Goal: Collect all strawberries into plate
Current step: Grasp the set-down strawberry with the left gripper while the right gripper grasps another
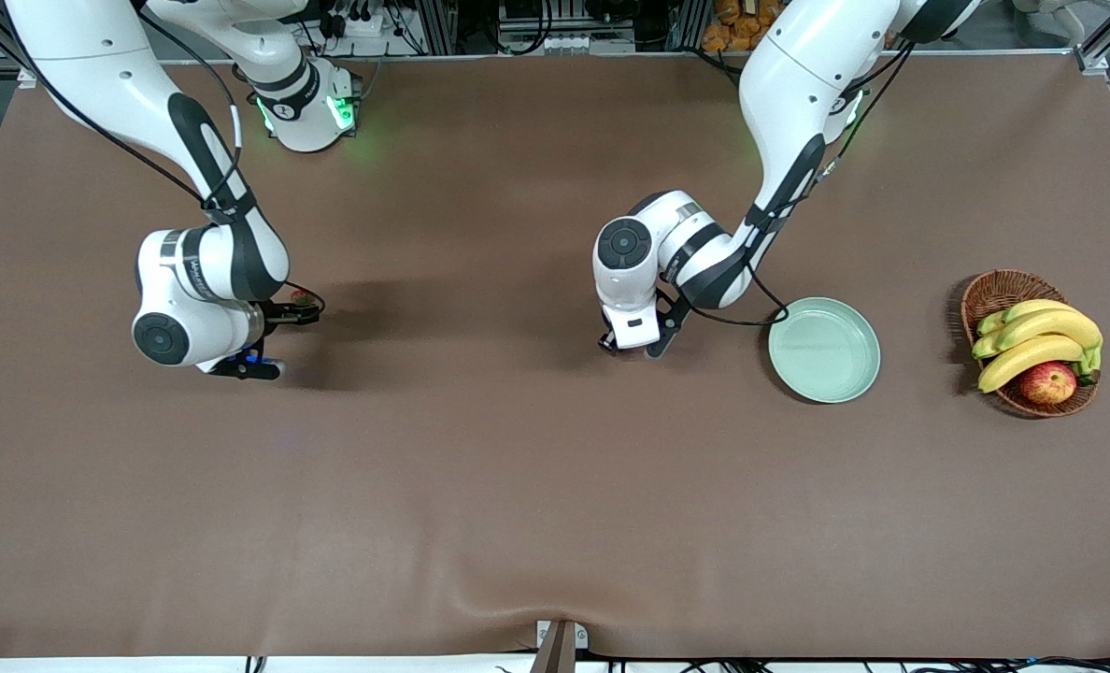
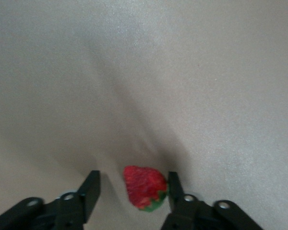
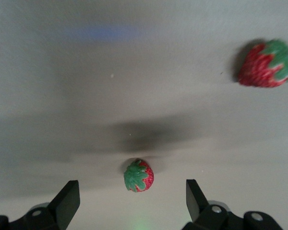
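My left gripper [image 1: 632,348] is low over the table beside the pale green plate [image 1: 824,350], toward the right arm's end of it. In the left wrist view it [image 2: 133,179] is open around a strawberry [image 2: 144,188], which touches one finger [image 2: 174,189] and stands clear of the other. My right gripper [image 1: 275,341] is low over the table at the right arm's end. In the right wrist view it [image 3: 131,187] is wide open with a second strawberry [image 3: 138,175] between the fingers, untouched. A third strawberry [image 3: 268,63] lies apart from it and shows beside that hand [image 1: 305,299]. The plate holds nothing.
A brown wicker basket [image 1: 989,292] with bananas [image 1: 1031,341] and a red-yellow apple [image 1: 1047,382] stands at the left arm's end, past the plate. The brown cloth has a fold near the front edge [image 1: 555,598].
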Available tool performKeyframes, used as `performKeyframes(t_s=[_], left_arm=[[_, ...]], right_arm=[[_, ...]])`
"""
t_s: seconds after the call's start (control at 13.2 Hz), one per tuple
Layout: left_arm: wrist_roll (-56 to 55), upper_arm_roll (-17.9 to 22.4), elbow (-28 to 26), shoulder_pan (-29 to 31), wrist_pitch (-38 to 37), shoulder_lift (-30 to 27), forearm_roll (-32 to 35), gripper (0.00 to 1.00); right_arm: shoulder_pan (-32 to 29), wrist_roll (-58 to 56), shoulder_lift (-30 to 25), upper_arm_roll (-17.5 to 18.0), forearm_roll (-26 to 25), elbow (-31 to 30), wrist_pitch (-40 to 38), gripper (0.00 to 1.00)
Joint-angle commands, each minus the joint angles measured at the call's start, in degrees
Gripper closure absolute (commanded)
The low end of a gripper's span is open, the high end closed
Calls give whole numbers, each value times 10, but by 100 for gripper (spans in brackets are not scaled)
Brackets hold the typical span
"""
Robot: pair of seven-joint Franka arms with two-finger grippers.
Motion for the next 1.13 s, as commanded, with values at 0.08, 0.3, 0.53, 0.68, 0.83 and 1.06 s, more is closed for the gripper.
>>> performKeyframes(t_s=[0.08,0.3,0.53,0.68,0.83,1.06], left_arm=[[-11,1,20,-1,1,13,6,58],[-7,1,28,0,0,11,6,100],[11,1,29,6,-9,-12,13,100],[75,-1,28,32,-62,-51,7,100],[146,-1,28,52,-98,-80,4,100],[288,-2,27,98,-148,-105,4,100]], right_arm=[[-10,-4,0,11,-11,-21,11,10],[-10,-16,9,11,-11,-22,13,31],[-11,-30,19,11,-11,-22,29,38],[-11,-31,21,11,-11,-22,30,42],[-10,-31,20,11,-11,-22,29,51],[-11,-30,19,11,-11,-21,26,66]])
